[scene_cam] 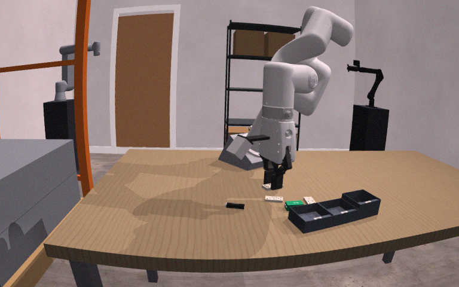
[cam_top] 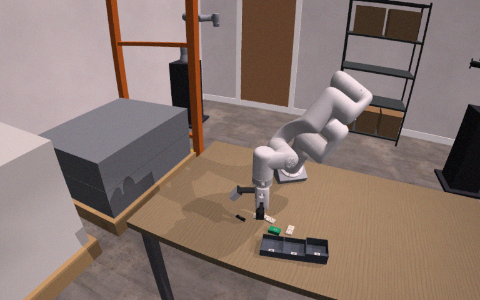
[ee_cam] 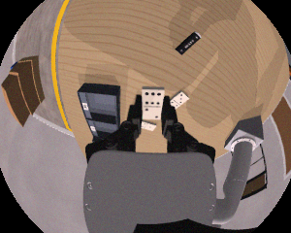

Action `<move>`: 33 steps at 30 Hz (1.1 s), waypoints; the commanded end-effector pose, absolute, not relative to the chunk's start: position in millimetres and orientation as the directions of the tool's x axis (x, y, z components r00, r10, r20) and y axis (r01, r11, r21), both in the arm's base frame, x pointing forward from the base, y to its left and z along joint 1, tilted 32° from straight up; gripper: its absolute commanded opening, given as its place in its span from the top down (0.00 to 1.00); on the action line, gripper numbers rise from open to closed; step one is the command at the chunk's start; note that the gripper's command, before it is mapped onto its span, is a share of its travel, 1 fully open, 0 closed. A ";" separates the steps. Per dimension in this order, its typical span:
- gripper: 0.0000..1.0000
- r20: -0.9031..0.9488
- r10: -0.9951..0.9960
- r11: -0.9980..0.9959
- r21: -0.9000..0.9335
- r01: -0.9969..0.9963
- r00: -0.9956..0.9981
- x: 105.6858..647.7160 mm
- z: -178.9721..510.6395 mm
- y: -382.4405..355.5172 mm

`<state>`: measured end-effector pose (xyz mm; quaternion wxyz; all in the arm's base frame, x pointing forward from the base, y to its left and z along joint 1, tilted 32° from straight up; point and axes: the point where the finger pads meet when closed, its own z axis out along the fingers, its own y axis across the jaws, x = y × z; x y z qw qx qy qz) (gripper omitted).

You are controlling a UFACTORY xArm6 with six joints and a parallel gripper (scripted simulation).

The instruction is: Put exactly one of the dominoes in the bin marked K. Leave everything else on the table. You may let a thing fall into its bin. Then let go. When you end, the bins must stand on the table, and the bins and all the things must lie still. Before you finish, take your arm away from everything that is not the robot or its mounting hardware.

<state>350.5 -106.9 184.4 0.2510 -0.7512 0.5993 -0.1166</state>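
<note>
My gripper (cam_top: 259, 214) (scene_cam: 273, 183) (ee_cam: 152, 103) is shut on a white domino (cam_top: 254, 214) (scene_cam: 266, 185) (ee_cam: 152, 100) and holds it a little above the table. A second domino (cam_top: 269, 218) (scene_cam: 274, 198) (ee_cam: 179, 99) lies flat on the table just beside the gripper. A third domino (cam_top: 290, 229) (scene_cam: 309, 200) lies next to the bins. Three joined black bins (cam_top: 272, 254) (scene_cam: 310, 223) (ee_cam: 99, 88) stand in a row near the front edge, each with a small white label too small to read.
A green block (cam_top: 274, 230) (scene_cam: 293, 203) lies between the dominoes, close to the bins. A small black cylinder (cam_top: 240, 217) (scene_cam: 234, 205) (ee_cam: 187, 42) lies on the side of the gripper away from the bins. The arm's base (cam_top: 290, 174) stands behind.
</note>
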 end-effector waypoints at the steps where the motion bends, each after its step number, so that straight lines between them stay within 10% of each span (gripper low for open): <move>1: 1.00 -0.123 -0.959 -0.157 -0.519 -0.841 0.255 353.7 190.8 -96.0; 33: 1.00 -0.124 -0.959 -0.156 -0.519 -0.840 0.255 387.7 250.2 47.6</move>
